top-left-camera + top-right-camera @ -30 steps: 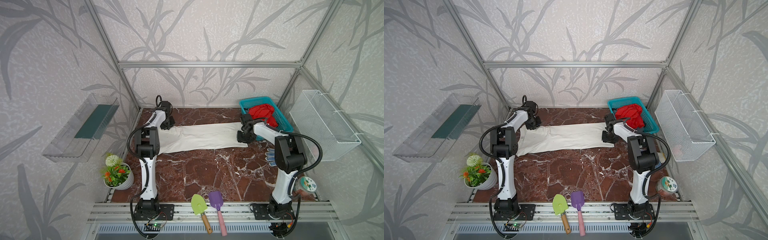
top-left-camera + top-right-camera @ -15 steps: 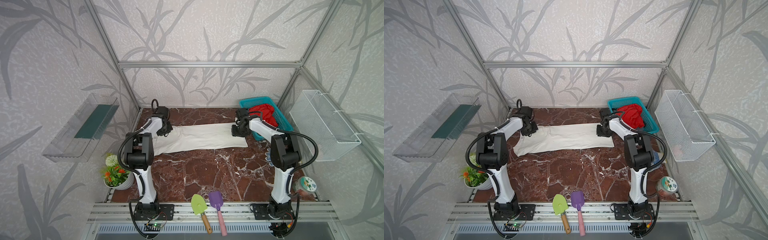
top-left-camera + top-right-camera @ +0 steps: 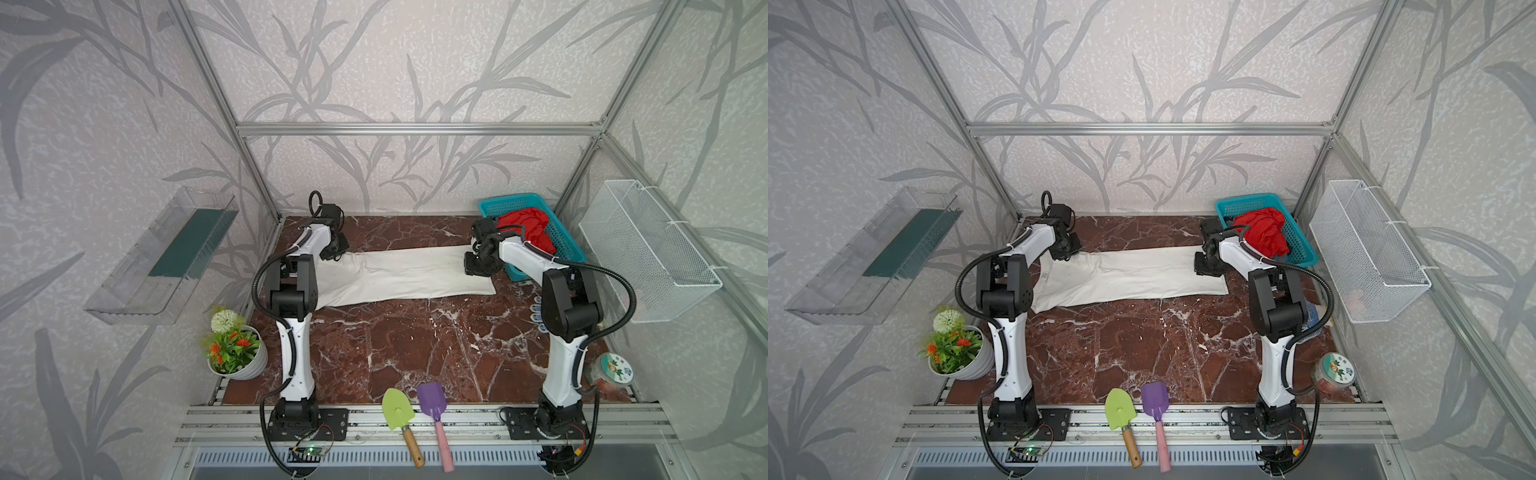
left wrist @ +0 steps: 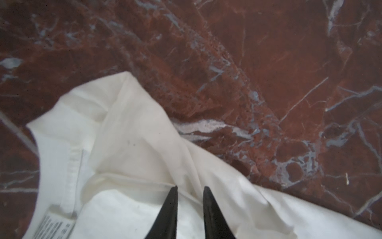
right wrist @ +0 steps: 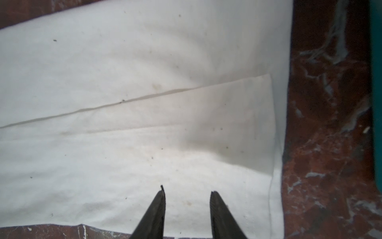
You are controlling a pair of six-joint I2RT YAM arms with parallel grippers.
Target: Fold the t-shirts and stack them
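A cream-white t-shirt (image 3: 407, 274) (image 3: 1142, 278) lies folded into a long strip across the back of the marble table (image 3: 415, 345). My left gripper (image 3: 336, 254) (image 3: 1065, 253) is low over its collar end. In the left wrist view the gripper (image 4: 190, 187) stands narrowly open over rumpled cloth (image 4: 124, 144) near the neck label (image 4: 53, 225). My right gripper (image 3: 476, 266) (image 3: 1206, 266) is over the hem end. In the right wrist view it (image 5: 187, 189) is open above flat cloth (image 5: 144, 62). A red t-shirt (image 3: 525, 224) (image 3: 1264, 228) is heaped in the teal basket (image 3: 511, 201).
A flower pot (image 3: 235, 349) stands at the left edge. A green trowel (image 3: 397, 409) and a purple trowel (image 3: 432, 401) lie at the front. A wire basket (image 3: 648, 249) hangs on the right and a clear shelf (image 3: 166, 253) on the left. A jar (image 3: 615, 370) and a blue-and-white glove (image 3: 538, 311) sit by the right arm.
My left gripper shifted a little over the end of the white strip and back; my right one moved a little back and to the left. The left end of the cloth was nudged, and the strip lies much as before.
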